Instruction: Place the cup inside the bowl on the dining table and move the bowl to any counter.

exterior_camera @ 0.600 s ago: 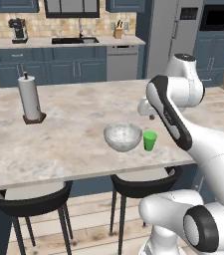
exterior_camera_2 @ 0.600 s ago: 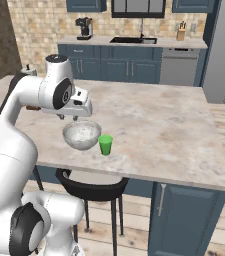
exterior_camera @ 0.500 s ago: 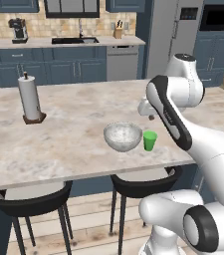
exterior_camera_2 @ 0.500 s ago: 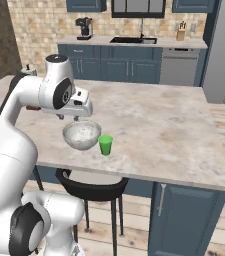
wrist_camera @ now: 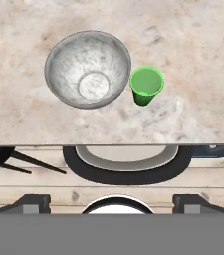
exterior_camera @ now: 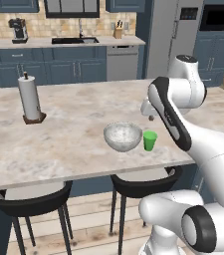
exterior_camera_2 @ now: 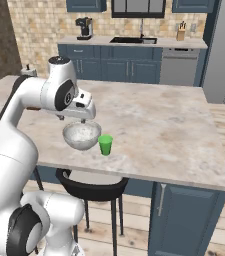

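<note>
The green cup (exterior_camera: 150, 140) (exterior_camera_2: 105, 144) (wrist_camera: 146, 84) stands upright on the dining table (exterior_camera: 73, 134) (exterior_camera_2: 159, 130) (wrist_camera: 183, 40), near its front edge. Just left of it, almost touching, sits the speckled glassy bowl (exterior_camera: 122, 136) (exterior_camera_2: 82, 135) (wrist_camera: 87, 68), with nothing inside. My gripper (exterior_camera: 151, 113) (exterior_camera_2: 82, 119) (wrist_camera: 112, 201) hovers above and slightly behind the two, pointing down. Its fingertips (wrist_camera: 31, 201) stand wide apart, open, with nothing between them.
A paper towel roll (exterior_camera: 30, 98) stands on the table's left part. Black stools (exterior_camera: 31, 199) (exterior_camera_2: 91, 182) (wrist_camera: 128, 167) sit under the front edge. The counter (exterior_camera: 63, 42) (exterior_camera_2: 134, 41) along the back wall carries a sink, a coffee machine (exterior_camera: 18, 29) and a knife block (exterior_camera: 117, 32).
</note>
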{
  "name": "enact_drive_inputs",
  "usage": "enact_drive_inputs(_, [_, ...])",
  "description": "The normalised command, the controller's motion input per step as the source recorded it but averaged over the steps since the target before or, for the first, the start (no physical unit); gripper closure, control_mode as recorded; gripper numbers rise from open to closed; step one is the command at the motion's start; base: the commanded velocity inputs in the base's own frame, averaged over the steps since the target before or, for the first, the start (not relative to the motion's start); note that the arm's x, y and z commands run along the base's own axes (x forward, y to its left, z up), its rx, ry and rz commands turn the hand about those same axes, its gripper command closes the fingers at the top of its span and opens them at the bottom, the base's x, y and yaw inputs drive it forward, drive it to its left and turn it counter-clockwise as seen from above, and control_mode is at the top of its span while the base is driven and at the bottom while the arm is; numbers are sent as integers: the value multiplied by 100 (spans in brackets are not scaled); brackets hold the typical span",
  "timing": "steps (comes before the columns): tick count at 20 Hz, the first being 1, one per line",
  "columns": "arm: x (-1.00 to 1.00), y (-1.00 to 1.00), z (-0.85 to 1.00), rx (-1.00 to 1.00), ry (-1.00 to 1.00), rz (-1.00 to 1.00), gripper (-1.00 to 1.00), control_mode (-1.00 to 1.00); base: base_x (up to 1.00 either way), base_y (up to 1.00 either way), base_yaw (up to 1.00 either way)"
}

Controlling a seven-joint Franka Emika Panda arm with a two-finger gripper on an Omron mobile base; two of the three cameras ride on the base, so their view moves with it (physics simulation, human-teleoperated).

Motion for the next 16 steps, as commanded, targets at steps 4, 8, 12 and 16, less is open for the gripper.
enact_drive_inputs(4, [23,-16,-1,0,0,0,-100,-100,0,0,0])
enact_drive_inputs(8, [30,-9,-1,0,0,0,-100,-100,0,0,0])
enact_drive_inputs(12, [25,-20,0,0,0,1,-100,-100,0,0,0])
enact_drive_inputs(16, [19,-27,0,0,0,1,-100,-100,0,0,0])
